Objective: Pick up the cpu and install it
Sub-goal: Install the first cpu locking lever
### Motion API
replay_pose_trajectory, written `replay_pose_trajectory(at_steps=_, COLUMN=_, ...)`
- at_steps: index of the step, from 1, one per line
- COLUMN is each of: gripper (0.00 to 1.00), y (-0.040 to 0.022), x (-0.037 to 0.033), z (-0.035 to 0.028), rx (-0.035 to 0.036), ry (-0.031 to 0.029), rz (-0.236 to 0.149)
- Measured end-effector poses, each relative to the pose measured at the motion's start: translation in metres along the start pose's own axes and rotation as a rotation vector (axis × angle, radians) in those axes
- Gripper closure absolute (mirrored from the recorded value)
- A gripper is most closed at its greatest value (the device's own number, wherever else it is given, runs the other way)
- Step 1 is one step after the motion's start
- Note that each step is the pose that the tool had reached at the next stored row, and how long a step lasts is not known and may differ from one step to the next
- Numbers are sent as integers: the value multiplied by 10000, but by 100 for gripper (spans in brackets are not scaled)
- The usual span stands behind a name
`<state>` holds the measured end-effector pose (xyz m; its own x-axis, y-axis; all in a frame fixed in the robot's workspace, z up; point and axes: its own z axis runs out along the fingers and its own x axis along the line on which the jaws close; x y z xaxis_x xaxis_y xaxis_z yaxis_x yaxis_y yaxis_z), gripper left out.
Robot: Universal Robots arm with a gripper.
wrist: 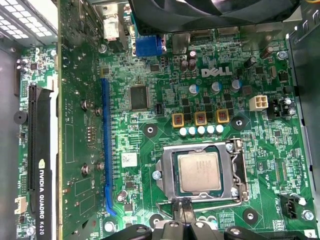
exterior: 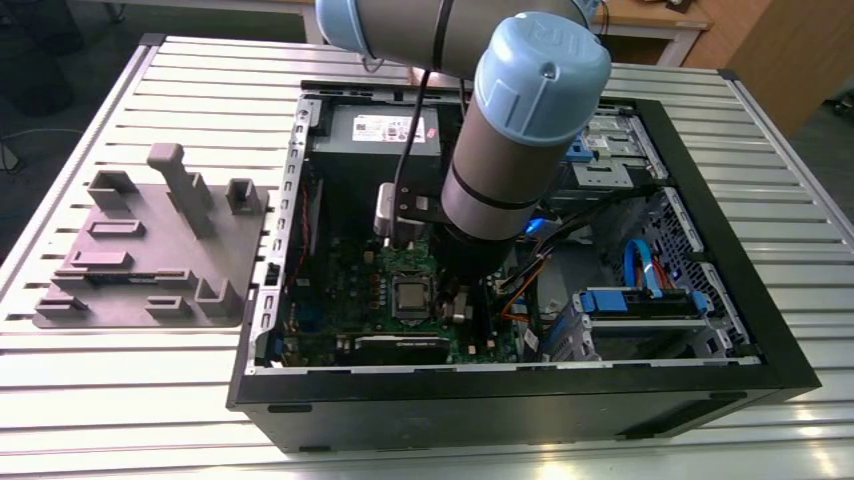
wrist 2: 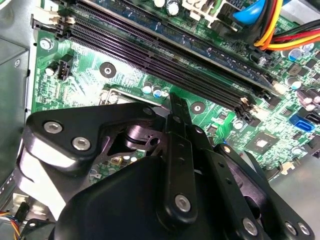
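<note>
1. A robotics lab or workshop, it seems.
2. A slatted metal desk (exterior: pixel 120 390) carries an open computer case (exterior: pixel 534 405) with its green motherboard (wrist: pixel 165 65) bare.
3. A blue-jointed robot arm (exterior: pixel 514 130) reaches into it.
4. A grey moulded fixture plate (exterior: pixel 147 260) lies beside the case; wooden furniture (exterior: pixel 774 50), blurred, stands behind.

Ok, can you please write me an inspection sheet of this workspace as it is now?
surface: slatted metal table carrying an open PC case.
job's things: cpu lies flat in the socket on the green motherboard.
clutter: grey fixture tray on the table, at the exterior view's left of the case.
grippers: gripper is inside the case, close above the motherboard at the socket's edge; cpu not in it.
cables: coloured wire bundle and blue cables inside the case.
surroundings: wooden furniture beyond the table.
</note>
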<state>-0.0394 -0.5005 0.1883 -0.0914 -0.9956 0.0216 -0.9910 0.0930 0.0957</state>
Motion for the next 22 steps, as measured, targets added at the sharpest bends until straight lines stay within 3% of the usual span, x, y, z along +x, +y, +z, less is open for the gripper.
replay_pose_trajectory(at_steps=12, gripper=90, y=-10, x=-1, z=7, rx=-1, ry=-20, rz=-7)
replay_pose_trajectory(at_steps=15, gripper=90, y=-7, x=-2, z=-36, rx=4, ry=-27, rz=-9)
replay_pose_trajectory(at_steps=22, gripper=90, y=11, x=3, z=-208, rx=-2, ry=-28, rz=-8)
